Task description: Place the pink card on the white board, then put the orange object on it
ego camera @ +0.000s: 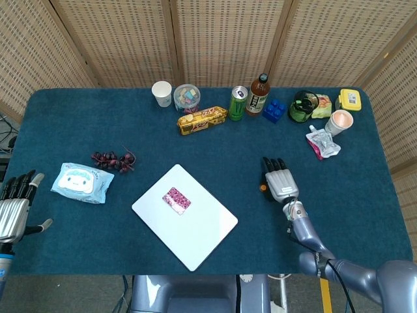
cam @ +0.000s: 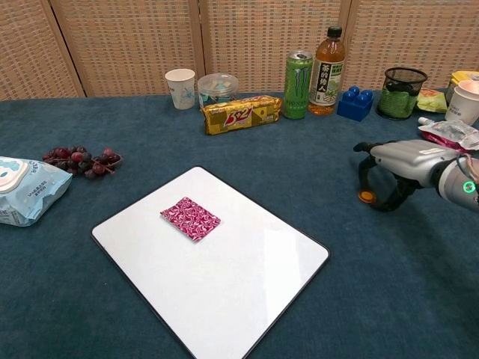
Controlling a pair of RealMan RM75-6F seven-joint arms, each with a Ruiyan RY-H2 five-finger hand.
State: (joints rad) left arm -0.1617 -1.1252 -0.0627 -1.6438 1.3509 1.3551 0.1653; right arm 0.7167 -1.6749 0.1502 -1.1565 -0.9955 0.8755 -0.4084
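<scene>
The pink patterned card (ego camera: 176,200) (cam: 190,218) lies flat on the white board (ego camera: 199,236) (cam: 247,288), toward its back corner. To the right of the board, my right hand (ego camera: 280,181) (cam: 395,163) arches over the cloth, palm down. It pinches the small orange object (ego camera: 262,188) (cam: 365,197) between thumb and fingers, just above or on the table; I cannot tell which. My left hand (ego camera: 14,207) hangs at the table's left edge with fingers apart and nothing in it.
Along the back stand a paper cup (cam: 180,87), a clear tub (cam: 218,88), a snack pack (cam: 241,113), a green can (cam: 298,74), a tea bottle (cam: 327,71), a blue brick (cam: 354,103) and a mesh cup (cam: 402,91). Grapes (cam: 81,160) and a wipes pack (cam: 22,188) lie left.
</scene>
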